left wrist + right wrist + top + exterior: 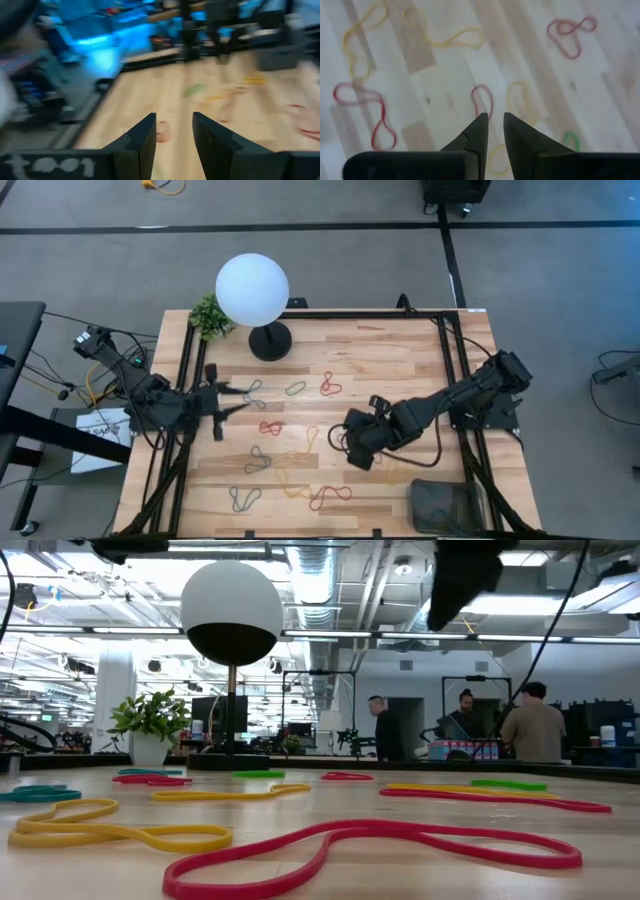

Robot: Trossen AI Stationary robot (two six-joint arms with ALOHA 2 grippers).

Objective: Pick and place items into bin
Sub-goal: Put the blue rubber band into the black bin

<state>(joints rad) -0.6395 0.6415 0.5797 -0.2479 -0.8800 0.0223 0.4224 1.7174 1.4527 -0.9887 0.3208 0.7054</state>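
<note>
Overhead, Two Tools Above Scattered Bands

Right tool (356, 448), fingers narrowly parted and empty, hovers over thin twisted loops (330, 496) in red, yellow, green and grey strewn across the counter (400, 355). Left tool (222, 408) spread. Mesh bin (444, 505) sits at the counter's near-right corner.

Evenly, brightly lit from overhead; soft shadows under the white globe lamp (252, 288). Heavy motion blur with blue cast in left wrist view; right wrist view softly unfocused.
</note>
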